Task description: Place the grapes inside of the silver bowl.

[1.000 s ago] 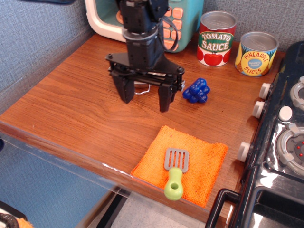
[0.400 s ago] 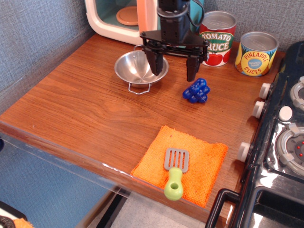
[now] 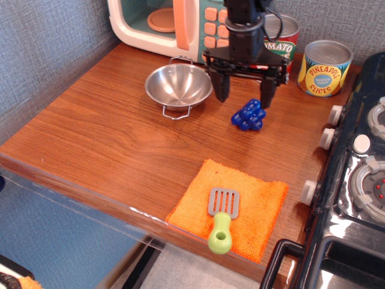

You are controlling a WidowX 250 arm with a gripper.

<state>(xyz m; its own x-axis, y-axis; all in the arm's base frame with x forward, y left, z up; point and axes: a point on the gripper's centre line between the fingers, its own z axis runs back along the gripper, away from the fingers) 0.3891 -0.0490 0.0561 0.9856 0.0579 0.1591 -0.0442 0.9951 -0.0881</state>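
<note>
The brown worktop (image 3: pixel 108 132) holds the silver bowl (image 3: pixel 178 85) and, to its right, the blue grapes (image 3: pixel 249 115). The gripper (image 3: pixel 245 96) hangs just above the grapes, wide open, holding nothing.

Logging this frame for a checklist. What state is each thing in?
Blue plastic grape cluster: on the wooden counter, not held.
Round stainless-steel bowl: upright, empty.
Black gripper: open, above the grapes.
Green-handled grey spatula: flat on the orange cloth.
Toy microwave: door closed.
</note>
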